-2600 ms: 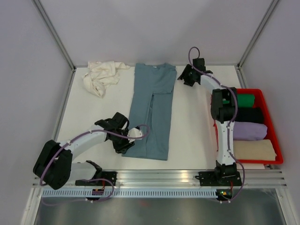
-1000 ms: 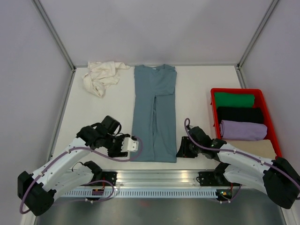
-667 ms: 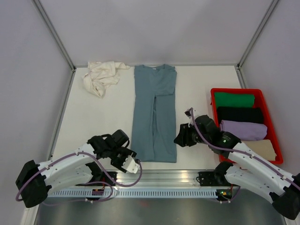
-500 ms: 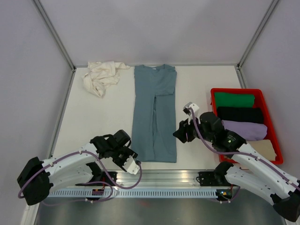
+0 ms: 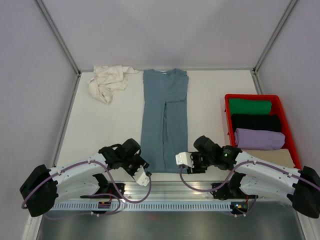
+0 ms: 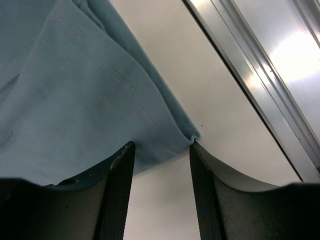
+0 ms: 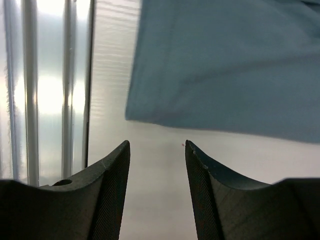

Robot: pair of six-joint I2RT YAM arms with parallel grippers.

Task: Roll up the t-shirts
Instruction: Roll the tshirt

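Observation:
The slate-blue t-shirt (image 5: 164, 120) lies flat on the white table, folded into a long strip running from the back edge to near the front. My left gripper (image 5: 142, 173) is at its near left hem corner. In the left wrist view the gripper (image 6: 160, 150) is open, the hem corner (image 6: 191, 137) lies between the fingertips and nothing is gripped. My right gripper (image 5: 181, 160) is at the near right corner. In the right wrist view it (image 7: 156, 147) is open above bare table, just short of the shirt's edge (image 7: 225, 65). The cream-white t-shirt (image 5: 107, 80) lies crumpled at the back left.
A red bin (image 5: 290, 102) at the right holds rolled green, black, purple and beige shirts. An aluminium rail (image 5: 170, 190) runs along the near table edge and shows in both wrist views (image 6: 260, 75) (image 7: 50, 100). Walls close in the table's other sides.
My right gripper swung from the shirt's right side round to its near right corner, now pointing left. My left gripper shifted a little right, to the near left hem corner. The slate-blue shirt's near end has shifted right and straightened; the other shirts have not moved.

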